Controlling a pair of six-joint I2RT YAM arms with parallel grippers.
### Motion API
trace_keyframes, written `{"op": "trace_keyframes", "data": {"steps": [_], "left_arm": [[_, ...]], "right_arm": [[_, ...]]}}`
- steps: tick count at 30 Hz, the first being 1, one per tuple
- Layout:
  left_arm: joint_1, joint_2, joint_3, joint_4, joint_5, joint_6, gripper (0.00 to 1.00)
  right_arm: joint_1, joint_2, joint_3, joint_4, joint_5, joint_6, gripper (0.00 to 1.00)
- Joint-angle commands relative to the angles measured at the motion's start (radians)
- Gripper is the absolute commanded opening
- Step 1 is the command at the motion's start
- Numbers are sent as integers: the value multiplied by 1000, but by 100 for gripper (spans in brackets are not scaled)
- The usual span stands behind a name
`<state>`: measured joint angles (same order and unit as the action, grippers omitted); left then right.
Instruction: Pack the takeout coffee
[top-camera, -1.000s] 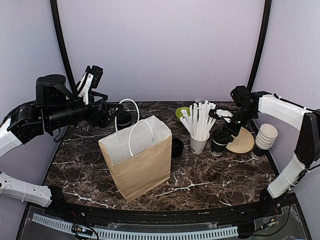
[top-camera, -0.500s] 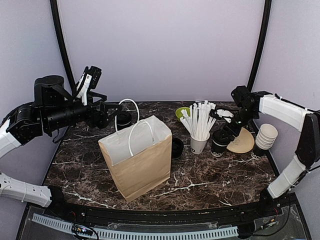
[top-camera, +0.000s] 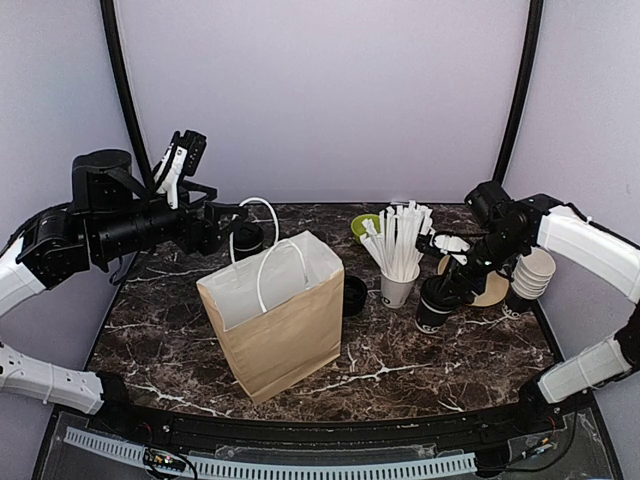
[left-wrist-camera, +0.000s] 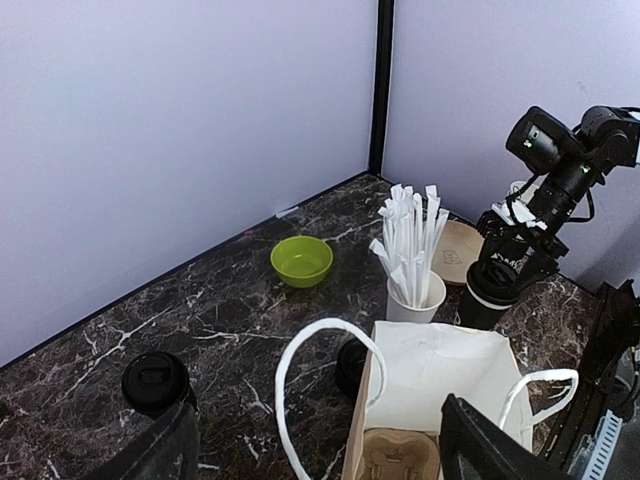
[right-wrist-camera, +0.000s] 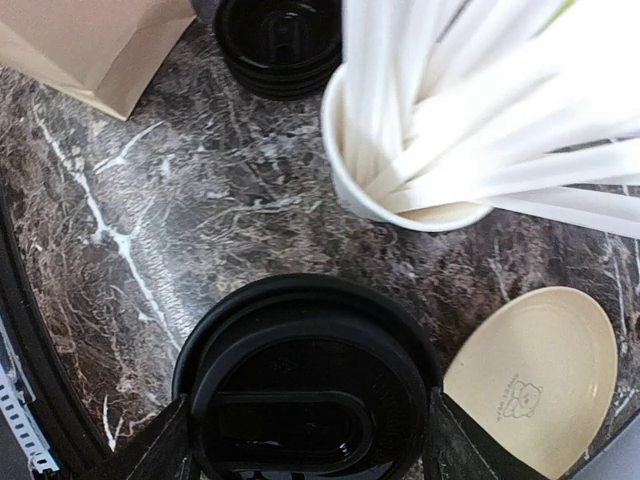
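A takeout coffee (top-camera: 432, 305), a black cup with a black lid (right-wrist-camera: 310, 390), sits between the fingers of my right gripper (top-camera: 447, 285), which is shut on it just under the lid. It is right of the white straw cup (top-camera: 398, 280). A second lidded takeout coffee (top-camera: 247, 238) stands behind the brown paper bag (top-camera: 280, 320), at the left in the left wrist view (left-wrist-camera: 155, 380). My left gripper (left-wrist-camera: 315, 455) hangs open above the bag's back left edge, holding nothing. The bag stands open with a pulp cup carrier (left-wrist-camera: 395, 455) at its bottom.
A stack of black lids (top-camera: 353, 295) lies between bag and straw cup. A green bowl (top-camera: 365, 225) is at the back. A beige plate (top-camera: 490, 288) and a stack of lidless cups (top-camera: 530, 275) are at the right edge.
My right gripper has closed on the takeout coffee and carried it a little toward the near side, away from the beige plate. The left arm has barely moved.
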<state>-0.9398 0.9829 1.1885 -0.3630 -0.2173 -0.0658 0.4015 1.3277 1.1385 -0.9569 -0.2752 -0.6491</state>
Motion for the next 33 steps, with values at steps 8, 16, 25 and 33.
{"op": "trace_keyframes", "data": {"steps": [8,16,25,33], "left_arm": [[5,31,7,36,21,2,85],[5,33,12,33,25,1,85],[5,36,9,30,40,0,85],[5,40,40,-3,49,-25,85]], "right_arm": [[118,-10,-80,16,1,27,73],[131,35,-1,-105,-19,15,90],[148,72,140,-278,34,-184,92],[212,97,164,-302,129,-407,92]]}}
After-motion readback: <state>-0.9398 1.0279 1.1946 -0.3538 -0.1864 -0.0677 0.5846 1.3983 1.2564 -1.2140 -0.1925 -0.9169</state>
